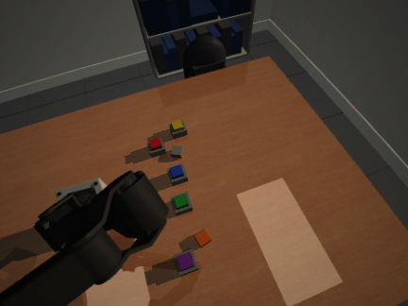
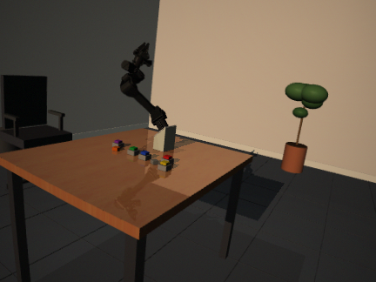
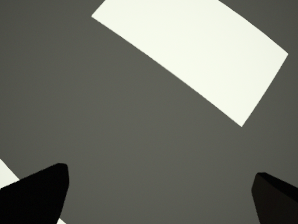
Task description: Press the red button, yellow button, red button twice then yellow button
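The red button (image 1: 156, 144) (image 2: 167, 157) and the yellow button (image 1: 178, 126) (image 2: 164, 163) stand on grey bases near each other, beyond the blue button in the top view. Both buttons look unpressed. My gripper (image 2: 144, 45) (image 3: 164, 181) is open, with nothing between its fingers. It is raised high above the table and far from the buttons, pointing up and away from them. The wrist view shows only a grey surface with bright patches between and beyond the fingers. In the top view only arm links show, and the gripper is out of frame.
In a rough row stand a blue button (image 1: 177, 171) (image 2: 144, 152), a green button (image 1: 180, 201) (image 2: 133, 149) and a purple button (image 1: 185, 261) (image 2: 117, 141). A grey block (image 1: 177, 151) (image 2: 154, 162) lies close to the red button. An orange block (image 1: 203, 238) (image 2: 116, 149) lies near the purple one.
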### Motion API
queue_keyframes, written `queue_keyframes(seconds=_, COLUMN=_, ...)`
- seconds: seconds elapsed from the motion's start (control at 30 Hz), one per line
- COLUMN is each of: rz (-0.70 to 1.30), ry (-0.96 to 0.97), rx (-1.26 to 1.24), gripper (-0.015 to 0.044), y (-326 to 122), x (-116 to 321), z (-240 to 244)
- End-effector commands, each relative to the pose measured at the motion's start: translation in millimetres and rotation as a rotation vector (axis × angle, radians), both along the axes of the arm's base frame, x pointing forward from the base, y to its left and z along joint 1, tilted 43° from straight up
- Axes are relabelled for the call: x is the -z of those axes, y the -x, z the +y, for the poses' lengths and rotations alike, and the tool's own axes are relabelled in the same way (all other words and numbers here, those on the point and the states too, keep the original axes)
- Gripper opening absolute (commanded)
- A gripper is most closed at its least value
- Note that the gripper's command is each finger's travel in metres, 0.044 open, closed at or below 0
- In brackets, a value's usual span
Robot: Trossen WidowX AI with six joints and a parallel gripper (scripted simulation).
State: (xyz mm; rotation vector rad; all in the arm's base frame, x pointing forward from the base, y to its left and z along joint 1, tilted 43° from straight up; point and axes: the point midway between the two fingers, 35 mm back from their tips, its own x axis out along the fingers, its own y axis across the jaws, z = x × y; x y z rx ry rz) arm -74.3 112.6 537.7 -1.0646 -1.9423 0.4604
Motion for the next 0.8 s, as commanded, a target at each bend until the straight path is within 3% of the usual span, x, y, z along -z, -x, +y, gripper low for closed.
queue_keyframes(seconds=0.0, rz=-0.007, ry=-0.005, rx=-0.004, gripper=0.0400, y=1, x=0, z=-1)
queue_keyframes(seconds=0.2, rz=-0.251, ry=-0.193, rx=-0.200, gripper=0.0400, y=70, x=-6, z=-57)
queue_keyframes(seconds=0.43, rz=-0.496, ry=-0.547, rx=-0.480, gripper=0.0400, y=127, x=6, z=-180)
queue_keyframes(seconds=0.6, rz=-0.592, ry=-0.867, rx=-0.660, gripper=0.0400, y=124, x=28, z=-284)
queue_keyframes(seconds=0.77, rz=-0.608, ry=-1.202, rx=-0.799, gripper=0.0400, y=84, x=58, z=-376)
